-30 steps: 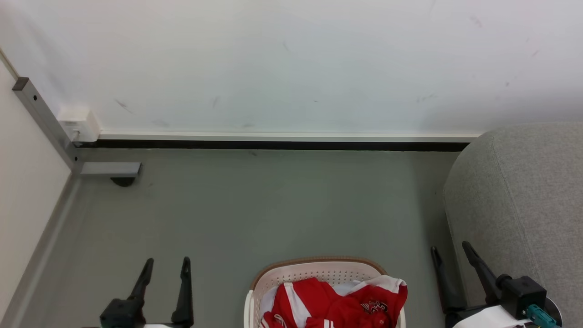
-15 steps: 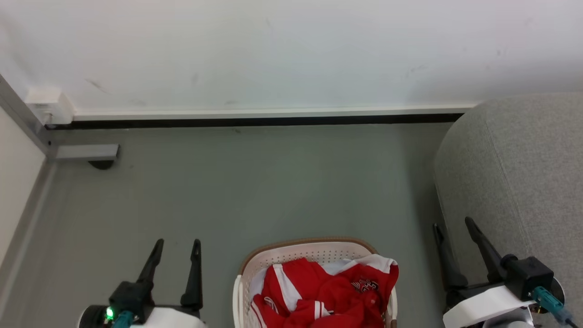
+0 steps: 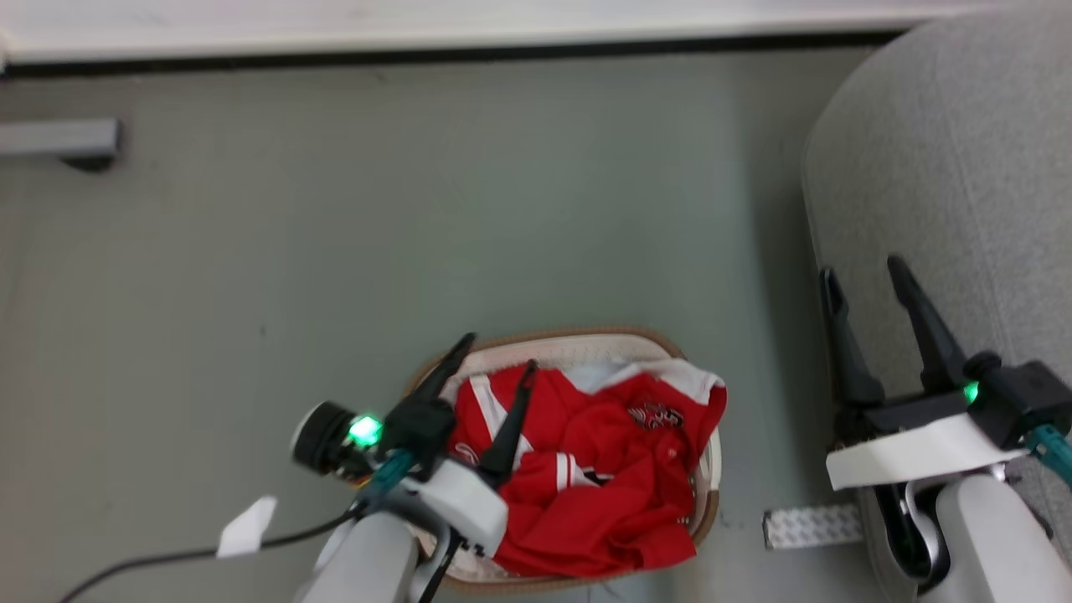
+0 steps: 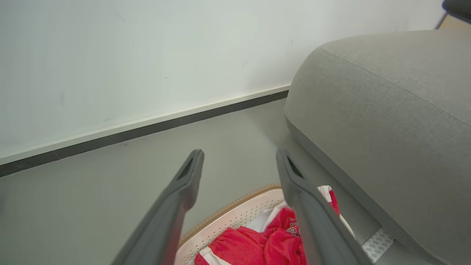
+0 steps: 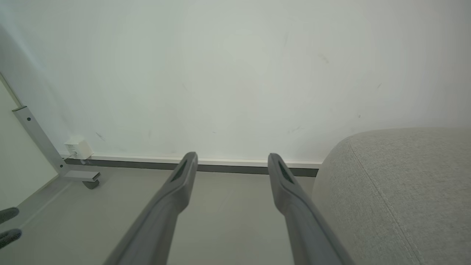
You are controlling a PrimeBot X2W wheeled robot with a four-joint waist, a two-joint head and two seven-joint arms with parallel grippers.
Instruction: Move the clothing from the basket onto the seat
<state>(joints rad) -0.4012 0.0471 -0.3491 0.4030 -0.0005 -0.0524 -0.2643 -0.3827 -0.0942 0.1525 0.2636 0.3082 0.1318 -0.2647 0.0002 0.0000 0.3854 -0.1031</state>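
One garment to move: the red clothing (image 3: 603,469) lies crumpled inside the basket (image 3: 586,333), one white-trimmed edge draped over the rim on the seat's side.
Basket: on the floor (image 3: 335,251), near the seat (image 3: 946,167) but apart from it.
Seat: grey upholstery, no red cloth on the part in view.
Left gripper (image 3: 500,352): jaws spread wide, holding nothing, poised over the basket's left part with the fingers above the clothing; whether the tips touch cloth cannot be told.
Right gripper (image 3: 861,268): jaws likewise apart and empty, beside the seat's rounded edge, well apart from the basket.
Done: nothing yet, by my reading; the reach is only at its approach.
Remaining: lower onto the fabric, close on a fold, lift it free of the rim, carry it across, release it on the cushion.
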